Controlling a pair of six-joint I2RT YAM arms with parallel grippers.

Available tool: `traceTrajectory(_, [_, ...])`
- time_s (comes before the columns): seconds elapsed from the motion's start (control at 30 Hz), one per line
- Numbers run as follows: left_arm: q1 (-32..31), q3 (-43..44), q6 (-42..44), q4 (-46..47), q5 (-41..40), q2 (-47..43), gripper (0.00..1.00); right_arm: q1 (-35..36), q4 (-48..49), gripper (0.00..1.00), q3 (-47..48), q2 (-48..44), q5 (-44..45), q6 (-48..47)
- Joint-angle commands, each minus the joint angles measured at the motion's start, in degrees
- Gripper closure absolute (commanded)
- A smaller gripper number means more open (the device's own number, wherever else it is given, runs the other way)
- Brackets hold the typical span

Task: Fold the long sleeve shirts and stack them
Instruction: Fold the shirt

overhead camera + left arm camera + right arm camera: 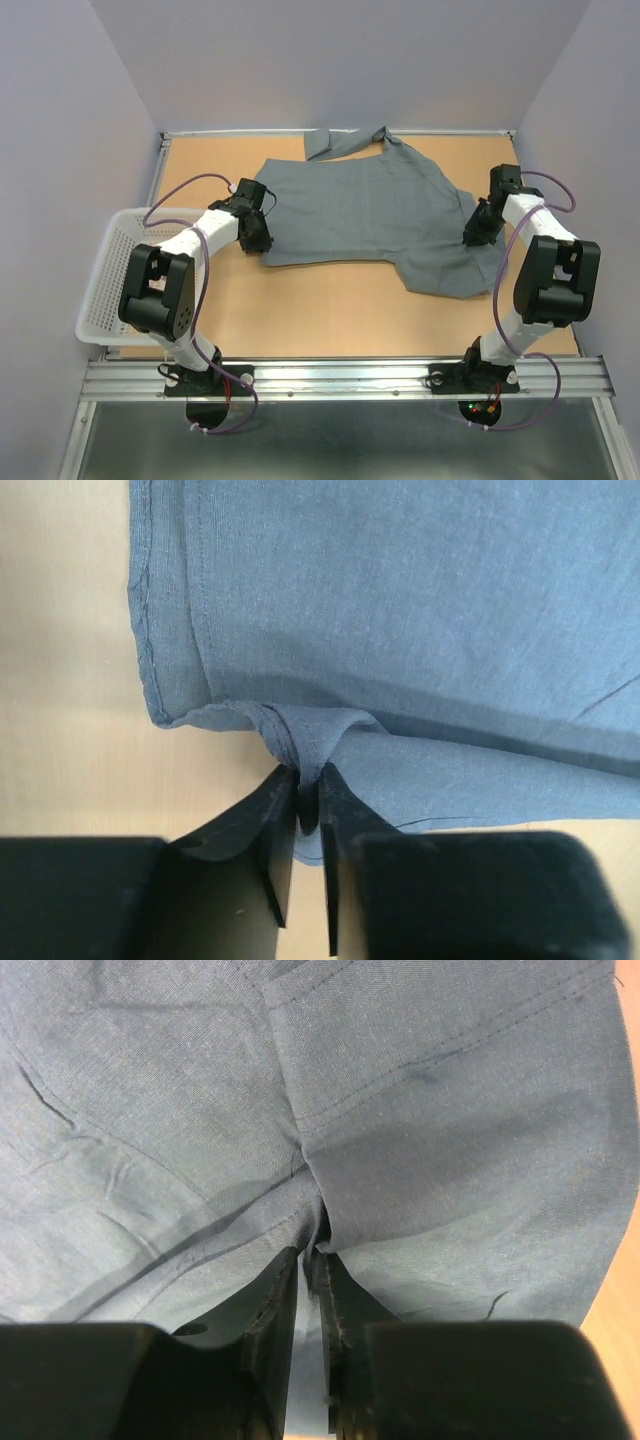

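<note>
Tan wooden table (330, 320) boxed in by pale lilac walls (330, 60). At the near edge a metal rail (340, 378) carries both arm bases. White mesh basket (105, 270) sits at the left edge, partly overhanging it, nothing seen inside. Left gripper (255, 240) is down at the near left corner of the grey shirt (370, 210). In the wrist view its jaws (308, 780) are clenched on a puckered fold of the hem, with the cloth drawn up into the narrow gap and bare table left of it. Right gripper (478, 232) is down on the shirt's right side, close to the table's right edge. Its wrist view shows the jaws (312, 1255) pinched on a gather of cloth beside a stitched seam. Shirt lies spread mostly flat over the far half of the table. One lobe reaches toward the near right, and a bunched part lies against the far edge at centre. Buttons not discernible.
</note>
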Motion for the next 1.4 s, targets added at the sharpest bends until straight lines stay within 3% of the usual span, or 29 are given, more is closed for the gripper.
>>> traceTrajectory(0.0, [0.75,1.45,0.06,1.45,0.68,1.02,0.67,-0.08,2.09,0.77,3.35,0.73,-0.58,-0.54])
traceTrajectory(0.13, [1.71,0.57,-1.26,3.13,3.49,0.94,0.58,0.0,2.45,0.72,3.79,0.65,-0.58,-0.63])
traceTrajectory(0.23, [2.51,0.92,-2.23,4.36,5.95,0.94,0.54,0.53,3.15,0.64,4.93,-0.14,-0.58,-1.33])
traceTrajectory(0.47, [4.35,3.9,-4.25,6.9,8.07,1.9,0.38,3.51,3.94,0.29,8.18,-4.1,1.7,-3.61])
traceTrajectory(0.53, [4.96,4.43,-4.6,7.35,8.5,2.6,0.31,4.57,3.85,0.23,8.28,-5.32,2.41,-4.06])
traceTrajectory(0.6, [5.67,5.05,-4.78,7.96,9.55,3.3,0.3,4.66,3.85,0.17,6.88,-7.43,3.72,-3.71])
traceTrajectory(0.83, [6.02,4.08,-4.17,8.58,10.35,2.7,0.29,2.83,0.87,0.11,-4.36,-15.61,13.4,1.03])
traceTrajectory(1.07, [5.94,3.12,-2.84,9.46,10.97,3.22,0.29,-2.54,-1.07,0.11,-14.73,-20.36,11.29,9.37])
traceTrajectory(1.37, [6.2,2.33,-2.32,10.86,11.76,4.27,0.29,-9.31,2.44,0.23,-22.13,-21.59,5.67,13.51])
